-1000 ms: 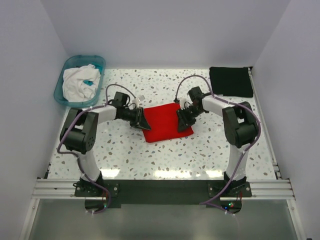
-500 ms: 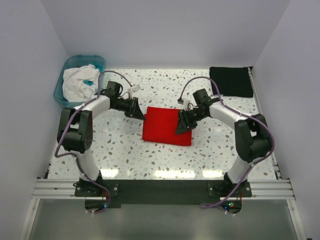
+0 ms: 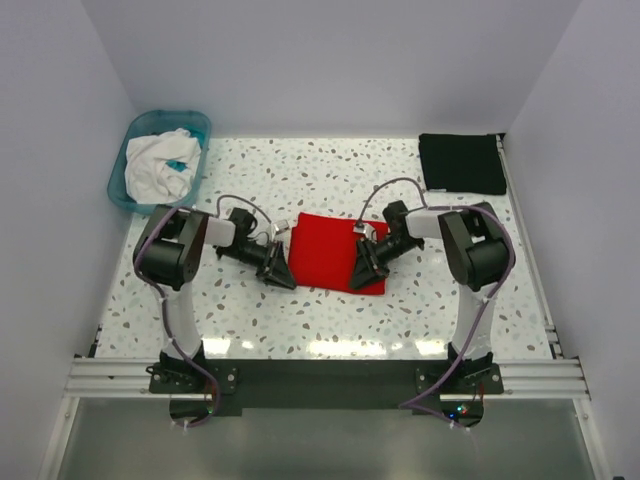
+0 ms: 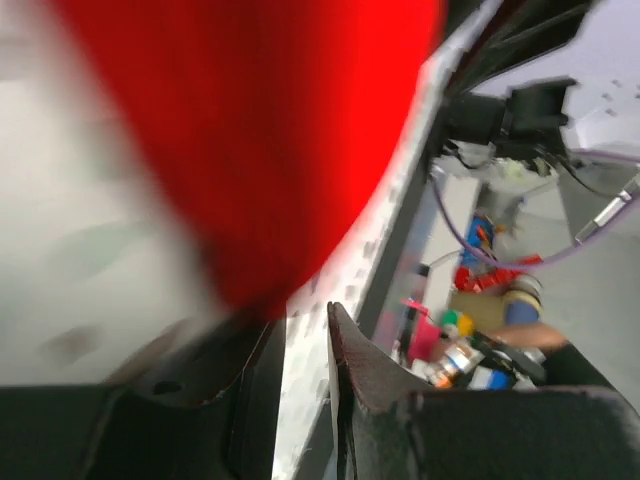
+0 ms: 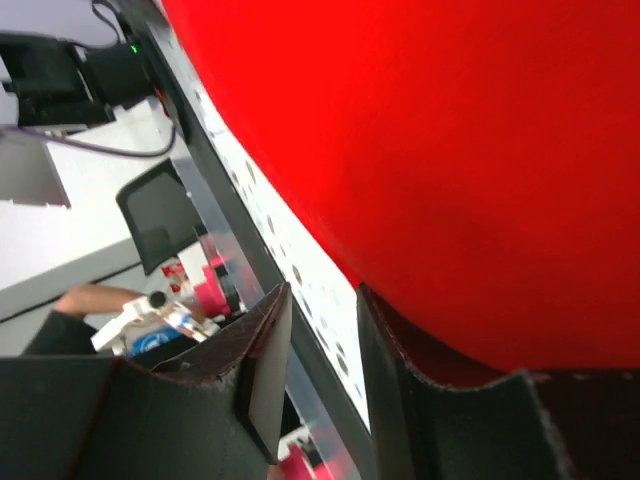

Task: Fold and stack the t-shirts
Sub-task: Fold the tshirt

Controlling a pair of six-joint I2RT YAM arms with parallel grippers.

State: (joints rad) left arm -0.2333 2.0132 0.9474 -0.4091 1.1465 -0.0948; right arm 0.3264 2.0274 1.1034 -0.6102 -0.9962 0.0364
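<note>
The red t-shirt [image 3: 335, 250] lies folded as a flat rectangle in the middle of the bench [image 3: 420, 300], a little turned against the bench edges. Its right side is partly hidden from above by the right gripper [image 3: 362, 268], which is low over that side. The left gripper [image 3: 278, 268] is at the near left corner of the shirt, just beside its edge.

In the left wrist view the red cloth is strongly blurred and fills the upper part. The two fingers [image 4: 370, 365] stand a little apart, and the speckled bench shows through the narrow gap, so nothing is clamped there.

In the right wrist view the pincer is also apart, with bench surface visible between the fingers [image 5: 262, 350]. The red edge reaches one finger, but it is not possible to tell whether the cloth lies on it or only behind it. Beyond the near edge of the bench both wrist views show a person's bare arm and small coloured things too unclear to name.

The black t-shirt [image 3: 462, 163] lies folded flat at the far right corner, well apart from the red one. At the far left corner stands a teal basin [image 3: 121, 172] holding crumpled white cloth [image 3: 155, 168].
</note>
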